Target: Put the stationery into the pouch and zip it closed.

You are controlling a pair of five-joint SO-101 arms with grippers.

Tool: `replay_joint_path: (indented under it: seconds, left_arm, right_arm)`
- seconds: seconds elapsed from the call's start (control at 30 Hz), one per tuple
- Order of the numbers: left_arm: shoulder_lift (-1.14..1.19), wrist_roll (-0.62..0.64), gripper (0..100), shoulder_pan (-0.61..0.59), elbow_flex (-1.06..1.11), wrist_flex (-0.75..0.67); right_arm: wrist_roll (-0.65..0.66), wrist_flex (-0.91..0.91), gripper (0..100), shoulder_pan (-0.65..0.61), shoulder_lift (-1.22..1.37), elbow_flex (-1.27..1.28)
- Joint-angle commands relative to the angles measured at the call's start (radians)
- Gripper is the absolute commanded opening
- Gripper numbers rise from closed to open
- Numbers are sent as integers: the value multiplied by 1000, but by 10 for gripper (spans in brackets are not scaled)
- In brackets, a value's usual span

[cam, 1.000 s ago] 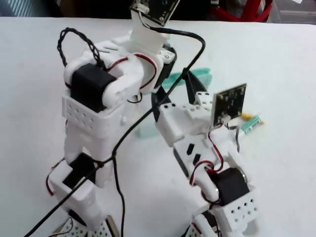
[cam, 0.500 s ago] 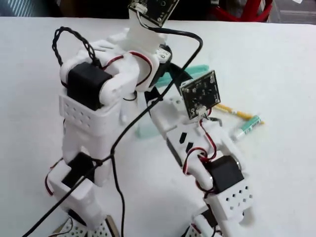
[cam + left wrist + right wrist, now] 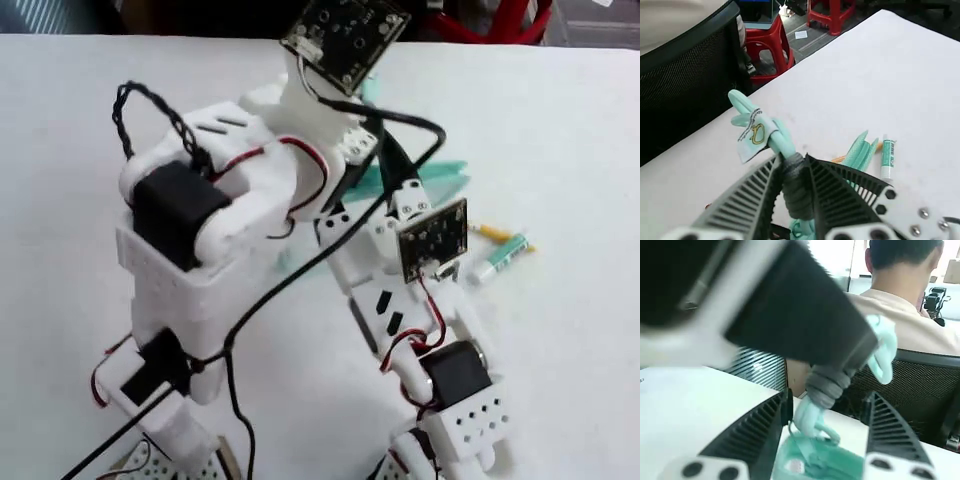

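On white table (image 3: 560,120) — left gripper (image 3: 791,162) clamps pouch strap (image 3: 780,137), right gripper (image 3: 829,397) wide — red stools (image 3: 775,45) behind.

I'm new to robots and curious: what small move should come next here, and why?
Probably the right gripper should close on the mint green fabric pouch to brace it: its jaws stand open over it, while the left gripper pinches the grey pull tab.

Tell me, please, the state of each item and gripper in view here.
Left gripper: jaws shut on the grey tab.
Right gripper: jaws open, either side of the strap.
Pouch: held by its tab; open or zipped, cannot tell.
Marker: lying on the table, outside the pouch.
Pencil: lying on the table, outside the pouch.
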Motion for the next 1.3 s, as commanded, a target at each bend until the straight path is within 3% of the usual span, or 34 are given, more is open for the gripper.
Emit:
replay_joint_path:
  seconds: [0.0, 0.43, 0.63, 1.27]
  left_arm:
    - [-54, -5, 24, 28, 5, 8]
    - [-62, -5, 24, 2, 86, 6]
    - [-61, -5, 24, 4, 80, 0]
    - [-61, 43, 24, 12, 86, 3]
  right_arm:
    - [9, -33, 227, 13, -41, -3]
    - [9, 28, 225, 13, -145, 2]
    - [11, 39, 133, 13, -147, 15]
    - [9, 35, 101, 5, -147, 40]
